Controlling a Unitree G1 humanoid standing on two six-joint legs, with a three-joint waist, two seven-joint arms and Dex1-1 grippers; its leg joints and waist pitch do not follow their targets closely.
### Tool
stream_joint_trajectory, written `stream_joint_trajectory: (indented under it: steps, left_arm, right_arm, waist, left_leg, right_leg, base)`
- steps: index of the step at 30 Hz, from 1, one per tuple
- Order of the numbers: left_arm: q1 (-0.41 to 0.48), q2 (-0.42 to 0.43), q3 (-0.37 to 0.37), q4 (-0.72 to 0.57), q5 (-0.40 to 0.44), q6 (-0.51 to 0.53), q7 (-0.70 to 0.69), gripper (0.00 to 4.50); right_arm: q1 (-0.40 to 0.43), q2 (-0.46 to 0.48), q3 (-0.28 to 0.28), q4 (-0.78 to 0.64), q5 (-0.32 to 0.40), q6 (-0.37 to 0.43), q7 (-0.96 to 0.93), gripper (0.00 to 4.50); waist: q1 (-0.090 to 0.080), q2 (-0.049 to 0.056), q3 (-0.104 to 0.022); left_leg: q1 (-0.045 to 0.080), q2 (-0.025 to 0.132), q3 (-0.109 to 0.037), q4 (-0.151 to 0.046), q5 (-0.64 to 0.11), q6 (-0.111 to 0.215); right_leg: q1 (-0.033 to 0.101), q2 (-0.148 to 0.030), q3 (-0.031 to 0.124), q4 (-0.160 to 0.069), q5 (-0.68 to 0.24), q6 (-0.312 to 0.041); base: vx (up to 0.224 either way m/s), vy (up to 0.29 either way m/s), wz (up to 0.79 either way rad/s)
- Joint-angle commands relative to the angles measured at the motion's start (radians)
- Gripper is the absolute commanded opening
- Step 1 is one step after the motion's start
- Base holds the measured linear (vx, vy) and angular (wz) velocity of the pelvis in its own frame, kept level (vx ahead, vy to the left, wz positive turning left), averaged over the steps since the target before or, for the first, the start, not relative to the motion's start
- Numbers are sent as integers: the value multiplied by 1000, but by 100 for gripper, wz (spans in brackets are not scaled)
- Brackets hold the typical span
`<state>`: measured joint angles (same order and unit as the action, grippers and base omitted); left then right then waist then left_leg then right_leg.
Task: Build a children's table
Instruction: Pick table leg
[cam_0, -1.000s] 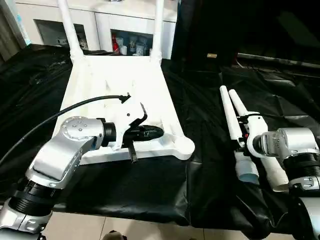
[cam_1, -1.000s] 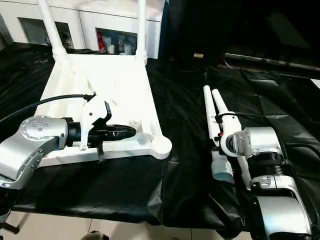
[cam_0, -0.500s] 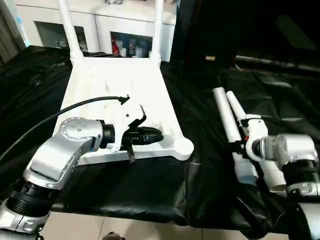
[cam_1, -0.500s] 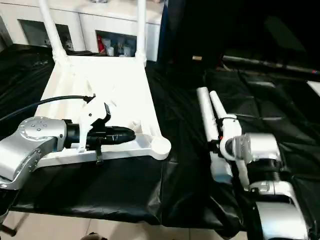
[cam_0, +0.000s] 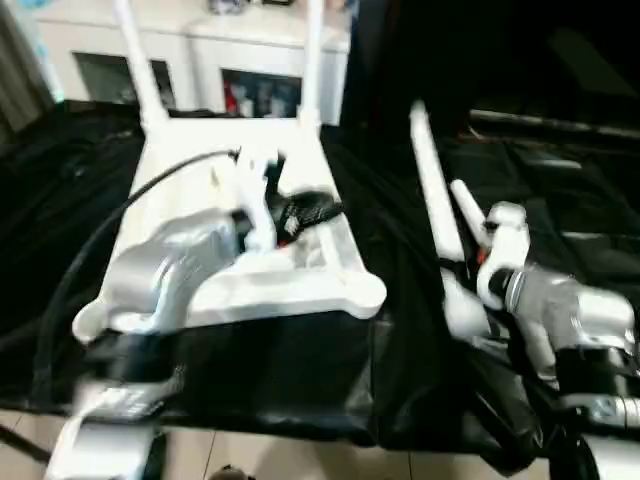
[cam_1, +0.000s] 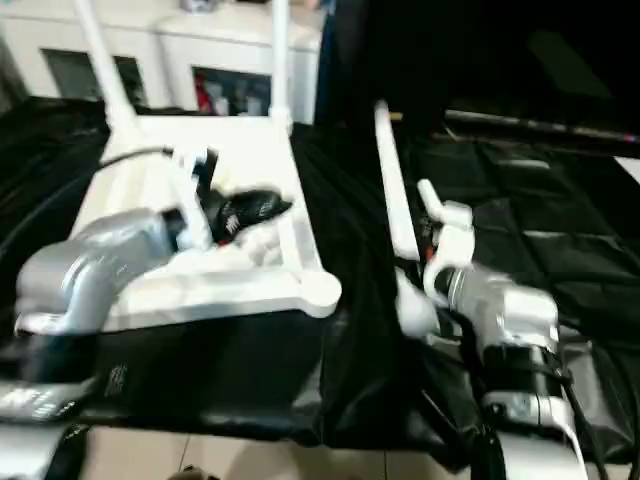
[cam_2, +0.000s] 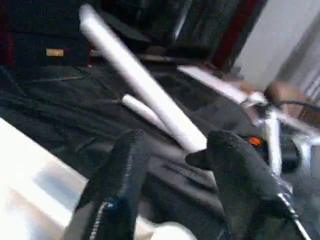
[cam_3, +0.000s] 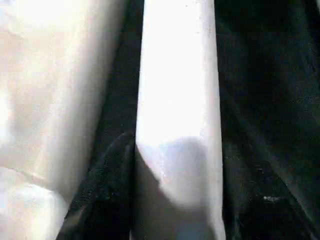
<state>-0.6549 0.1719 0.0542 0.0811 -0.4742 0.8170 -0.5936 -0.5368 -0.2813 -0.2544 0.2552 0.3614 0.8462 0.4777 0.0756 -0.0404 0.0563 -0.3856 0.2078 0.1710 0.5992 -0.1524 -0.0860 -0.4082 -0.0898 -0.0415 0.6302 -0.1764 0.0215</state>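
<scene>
The upturned table top (cam_0: 250, 200) lay on black sheeting (cam_0: 400, 330), open cloth between it and the legs. The right gripper (cam_3: 170, 200) pinched a raised leg (cam_0: 425, 180); the left gripper (cam_2: 175, 165) hovered spread above the top.

The upturned table top (cam_0: 235, 230) lies on black sheeting (cam_0: 290, 370), two legs standing in its far corners at eleven and twelve o'clock. The left gripper (cam_0: 315, 213), blurred, hovers over the top near centre. Toward three o'clock the right gripper (cam_0: 495, 245) is beside a raised leg (cam_0: 430, 195) tilting toward eleven o'clock; another leg (cam_0: 470, 212) lies just beside it. A white cabinet (cam_0: 220, 55) stands beyond.
</scene>
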Motion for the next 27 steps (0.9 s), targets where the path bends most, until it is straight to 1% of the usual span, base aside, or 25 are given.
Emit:
stream_joint_trajectory:
  steps: [1,2,3,4,5,6,7,8,9,10,11,12,14,15,16,17,19,20,21,22,23,24,25,26,27]
  left_arm:
    - [-26,-24,15,23,-23,28,41,261]
    - [-40,-47,20,46,-27,34,59,268]
    - [-45,-55,21,55,-26,36,67,271]
    - [-55,-77,29,76,-33,43,86,271]
    - [-63,-93,36,91,-38,46,102,282]
    - [-71,-110,38,105,-32,36,113,309]
    - [-74,-121,39,113,-34,26,114,314]
    - [-76,-131,41,117,-39,16,108,316]
    - [-77,-143,45,116,-52,8,100,321]
    - [-79,-161,55,114,-73,9,96,335]
    - [-81,-177,67,111,-94,17,97,335]
    - [-81,-177,67,111,-94,17,97,359]
    - [-84,-204,98,98,-142,43,106,366]
    - [-84,-207,101,95,-147,48,108,372]
    - [-83,-207,99,93,-147,51,109,397]
    - [-81,-207,96,92,-144,52,109,397]
    - [-80,-213,99,95,-146,50,111,405]
    - [-82,-218,106,99,-150,52,119,427]
    - [-86,-226,118,105,-153,51,139,437]
    - [-86,-229,122,106,-156,53,145,437]
    - [-88,-239,134,109,-163,57,161,444]
    - [-88,-246,143,108,-170,62,176,444]
    - [-86,-249,147,105,-177,71,183,444]
    - [-78,-249,145,88,-183,84,187,444]
    - [-78,-249,145,88,-183,84,187,444]
  right_arm:
    - [6,3,8,-92,60,-26,72,187]
    - [18,4,26,-132,81,-26,111,187]
    - [21,5,30,-145,90,-22,121,187]
    - [29,6,42,-175,106,-15,142,187]
    - [36,8,48,-198,122,-4,156,187]
    - [48,3,67,-226,129,0,175,187]
    - [57,-3,86,-241,128,-4,192,187]
    - [66,-10,104,-252,130,-4,210,187]
    - [77,-15,123,-263,130,-3,227,187]
    - [87,-16,142,-272,132,-3,237,187]
    - [89,-9,155,-273,130,-3,234,187]
    - [89,-9,155,-273,130,-3,234,187]
    - [80,4,172,-270,115,-21,220,187]
    - [79,6,174,-275,120,-18,220,187]
    - [79,5,182,-283,121,-21,227,187]
    - [79,3,188,-290,123,-21,233,187]
    - [79,-3,201,-296,118,-25,238,187]
    - [80,-5,207,-298,115,-27,238,187]
    - [77,-7,222,-295,104,-33,236,187]
    - [76,-7,226,-292,99,-35,234,187]
    - [71,-5,232,-285,92,-40,229,187]
    - [68,-3,238,-278,87,-46,226,187]
    - [62,0,245,-267,78,-53,221,187]
    - [52,4,261,-249,63,-68,214,187]
    - [52,4,261,-249,63,-68,214,187]
  waist:
    - [3,2,-74]
    - [3,8,-74]
    - [4,4,-75]
    - [6,3,-76]
    - [8,3,-77]
    - [11,1,-77]
    - [12,-4,-77]
    - [16,-1,-78]
    - [16,-1,-78]
    - [16,-4,-78]
    - [17,-6,-76]
    - [16,-4,-76]
    - [15,-4,-75]
    - [15,-4,-74]
    - [14,-4,-73]
    - [13,-3,-73]
    - [12,-9,-72]
    - [12,-8,-71]
    - [12,-11,-71]
    - [13,-13,-71]
    - [13,-12,-71]
    - [12,-17,-70]
    - [13,-15,-70]
    - [14,-19,-70]
    - [13,-18,-70]
  left_leg:
    - [15,0,5,-70,-288,-25]
    - [16,1,4,-69,-281,-19]
    - [15,1,5,-70,-265,-14]
    - [16,2,5,-69,-256,-13]
    - [15,2,6,-69,-235,-8]
    - [16,3,6,-69,-222,-2]
    - [14,3,7,-69,-218,0]
    - [14,5,6,-70,-208,1]
    - [13,5,6,-70,-200,2]
    - [13,5,7,-69,-200,2]
    - [12,6,7,-70,-196,3]
    - [12,7,7,-71,-200,1]
    - [13,6,8,-70,-209,-1]
    - [13,5,8,-70,-212,-1]
    - [14,6,7,-71,-222,-2]
    - [15,6,8,-72,-230,-2]
    - [15,6,8,-73,-231,-1]
    - [14,7,7,-74,-229,-2]
    - [14,8,7,-74,-228,-3]
    - [13,8,7,-73,-226,-4]
    - [13,8,7,-74,-229,-7]
    - [12,7,7,-74,-230,-6]
    - [12,7,7,-74,-231,-7]
    - [12,7,7,-74,-232,-8]
    - [12,7,7,-75,-232,-8]
  right_leg:
    - [43,-22,18,-93,-300,-131]
    - [43,-23,19,-94,-277,-140]
    - [46,-22,19,-92,-255,-150]
    - [45,-23,19,-90,-242,-156]
    - [47,-23,20,-88,-216,-166]
    - [48,-23,20,-88,-196,-174]
    - [50,-23,20,-88,-193,-176]
    - [52,-26,20,-86,-183,-177]
    - [52,-26,20,-85,-172,-182]
    - [52,-27,20,-86,-169,-185]
    - [53,-29,20,-85,-170,-192]
    - [52,-29,20,-85,-173,-193]
    - [51,-31,20,-88,-199,-189]
    - [50,-31,20,-90,-206,-187]
    - [49,-30,20,-92,-221,-182]
    - [48,-28,20,-95,-234,-172]
    - [48,-29,21,-97,-249,-159]
    - [48,-30,21,-97,-256,-154]
    - [48,-30,21,-97,-261,-150]
    - [48,-31,21,-98,-263,-148]
    - [47,-31,21,-97,-265,-148]
    - [47,-31,20,-99,-270,-146]
    - [47,-31,20,-99,-276,-143]
    - [46,-32,20,-97,-285,-139]
    - [45,-31,20,-99,-287,-136]
  base:
    - [0,0,0]
    - [0,0,0]
    - [0,0,0]
    - [0,0,0]
    - [0,0,0]
    - [0,0,0]
    - [0,0,0]
    - [0,0,0]
    - [0,0,0]
    - [0,0,0]
    - [0,0,0]
    - [0,0,0]
    - [0,0,0]
    - [0,0,0]
    - [0,0,0]
    - [0,0,0]
    - [0,0,0]
    - [0,0,0]
    - [0,0,0]
    - [0,0,0]
    - [0,0,0]
    - [0,0,0]
    - [0,0,0]
    - [0,0,0]
    - [0,0,0]
